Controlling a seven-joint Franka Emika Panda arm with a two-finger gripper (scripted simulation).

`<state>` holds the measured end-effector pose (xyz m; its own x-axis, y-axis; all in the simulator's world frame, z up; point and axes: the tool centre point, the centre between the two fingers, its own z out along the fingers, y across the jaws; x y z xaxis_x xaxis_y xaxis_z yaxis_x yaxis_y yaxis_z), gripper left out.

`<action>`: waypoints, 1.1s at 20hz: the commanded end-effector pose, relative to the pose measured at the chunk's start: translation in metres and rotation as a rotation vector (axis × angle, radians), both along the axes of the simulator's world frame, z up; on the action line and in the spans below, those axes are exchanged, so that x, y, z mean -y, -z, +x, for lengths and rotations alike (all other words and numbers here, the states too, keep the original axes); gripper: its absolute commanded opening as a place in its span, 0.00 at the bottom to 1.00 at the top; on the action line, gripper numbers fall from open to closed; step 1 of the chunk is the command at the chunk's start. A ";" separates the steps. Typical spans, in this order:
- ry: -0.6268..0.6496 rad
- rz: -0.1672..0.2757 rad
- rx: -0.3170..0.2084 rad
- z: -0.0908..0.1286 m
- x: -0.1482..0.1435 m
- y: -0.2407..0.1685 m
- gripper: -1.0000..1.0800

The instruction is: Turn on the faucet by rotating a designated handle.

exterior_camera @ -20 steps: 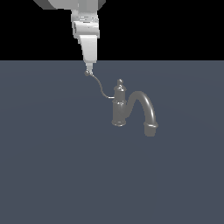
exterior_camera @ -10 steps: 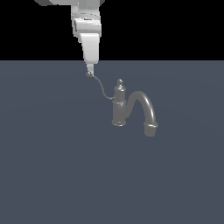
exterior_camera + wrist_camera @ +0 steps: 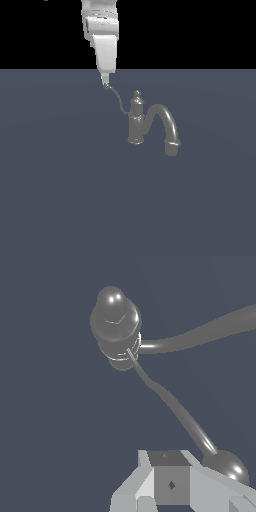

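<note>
Below the jaws: we see the ball tip (image 3: 106,86) of the handle (image 3: 118,100), touching or just under the gripper (image 3: 105,80) in the exterior view.
Gripper: it hangs nose-down from the white arm (image 3: 102,35), its narrow end at the ball.
Jaws: we cannot tell how far apart they stand; the exterior view shows them only as one thin tip, and the wrist view shows one grey finger (image 3: 170,483) beside the ball, with no second finger clearly across from it.
Grip: we cannot tell whether the ball is pinched or merely touched.
Handle: a thin curved wire, running from the ball at the jaws down and away to the body of the faucet (image 3: 137,125).
Handle, wrist view: the handle (image 3: 170,403) leads from the ball tip (image 3: 227,466), just beside the finger, to the faucet (image 3: 116,326) further off.
Faucet: upright on the dark grey floor (image 3: 60,200), well beyond the jaws along the handle, finial (image 3: 137,93) on top.
Spout: the spout (image 3: 165,122) arches off the body on the side away from the jaws, mouth pointing down.
</note>
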<state>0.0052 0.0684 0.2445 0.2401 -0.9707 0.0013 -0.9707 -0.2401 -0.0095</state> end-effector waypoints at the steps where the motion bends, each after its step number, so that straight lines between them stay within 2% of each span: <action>1: -0.003 -0.001 -0.010 -0.011 0.000 0.002 0.00; 3: -0.003 -0.001 -0.010 -0.014 0.001 0.001 0.00; 4: 0.005 0.000 0.001 -0.007 0.005 0.000 0.00; 22: -0.001 -0.001 -0.007 -0.049 0.065 0.001 0.00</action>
<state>-0.0363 0.0163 0.2448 0.2528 -0.9675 0.0006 -0.9674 -0.2528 -0.0141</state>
